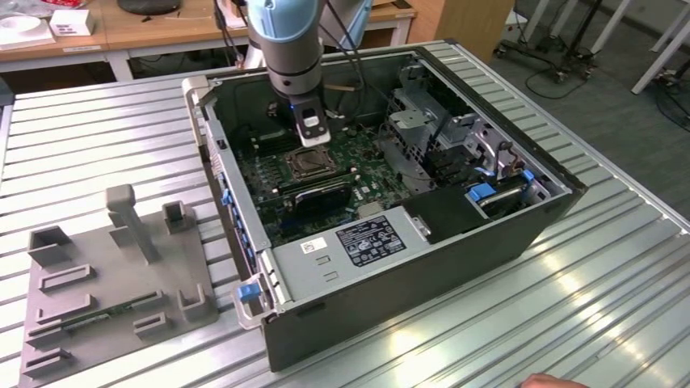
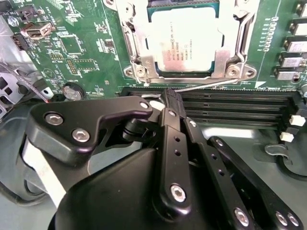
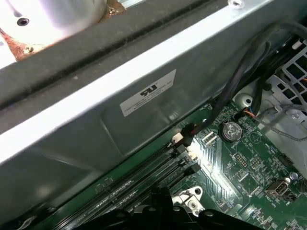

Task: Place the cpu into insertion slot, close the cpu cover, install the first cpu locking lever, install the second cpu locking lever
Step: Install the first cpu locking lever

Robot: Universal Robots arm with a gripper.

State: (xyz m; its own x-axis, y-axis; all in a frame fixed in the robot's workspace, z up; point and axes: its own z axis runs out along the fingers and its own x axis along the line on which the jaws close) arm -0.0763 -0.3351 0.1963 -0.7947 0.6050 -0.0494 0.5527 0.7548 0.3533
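In the second wrist view the cpu lies flat in the insertion slot, its pale metal top showing. The silvery cpu cover is down around it as a frame. A thin metal locking lever runs along the socket's edge beside the black memory slots. My gripper is shut, its black tips meeting at one end of that lever; I cannot tell whether the rod is pinched. In the exterior view the gripper hangs inside the open computer case, just behind the insertion slot.
The case's grey wall rises close beside the memory slots. A perforated drive cage and a power supply crowd the board. A grey fixture plate lies at the exterior view's left. A hand shows at the table's front edge.
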